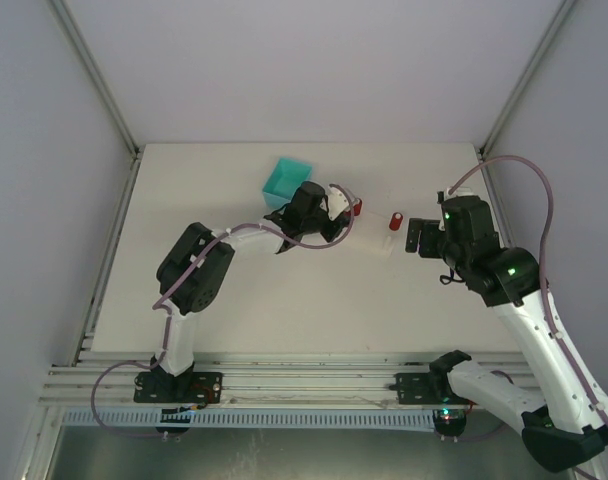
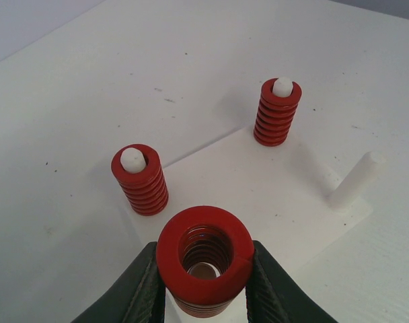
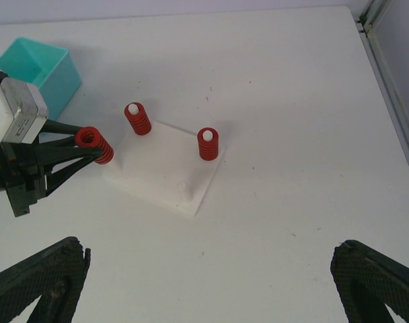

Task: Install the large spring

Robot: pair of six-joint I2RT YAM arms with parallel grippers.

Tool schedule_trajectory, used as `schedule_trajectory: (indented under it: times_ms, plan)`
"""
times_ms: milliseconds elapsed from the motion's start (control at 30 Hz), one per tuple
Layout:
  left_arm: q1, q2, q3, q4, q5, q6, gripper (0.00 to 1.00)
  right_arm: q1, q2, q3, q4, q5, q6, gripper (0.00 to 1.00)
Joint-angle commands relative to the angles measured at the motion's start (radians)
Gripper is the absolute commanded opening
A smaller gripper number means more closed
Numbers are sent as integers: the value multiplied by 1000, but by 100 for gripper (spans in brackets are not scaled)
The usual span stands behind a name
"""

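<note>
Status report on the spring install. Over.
Left claw shut on large spring, at plate edge. Right claw open, standing off. Bare peg unblocked.

You had the top camera looking down from high behind; both wrist cameras faced the white plate [image 2: 258,182], the left one closest.

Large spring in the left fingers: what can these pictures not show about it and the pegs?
- Lower coils of the large spring: left wrist view, partly covered by the left fingers.
- What stands under it: hidden by the spring itself.
- Bare peg: right wrist view, white on the white base, nearly invisible; top view, too small.
</note>
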Motion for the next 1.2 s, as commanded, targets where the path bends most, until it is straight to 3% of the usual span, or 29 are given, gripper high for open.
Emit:
schedule_trajectory:
  times_ms: [0,167,267,533,767,900,1167]
  plan:
    - [-2,2,6,27,0,15,0,-1,-12,21,-23,7,4,99]
    - [2,15,-11,59,14,-3,5,-2,-12,25,-24,5,5,99]
    - [7,29,-24,90,30,-20,12,-2,-12,30,-25,4,-1,99]
    - [9,45,-33,112,30,-29,12,-1,-6,47,-35,10,-21,99]
    - [24,75,-39,143,25,-42,28,-2,6,55,-36,2,-27,99]
    - [24,70,-44,143,29,-42,43,-1,1,55,-37,3,-25,99]
    - [24,-5,-42,95,35,-79,48,-2,-9,46,-36,1,-7,99]
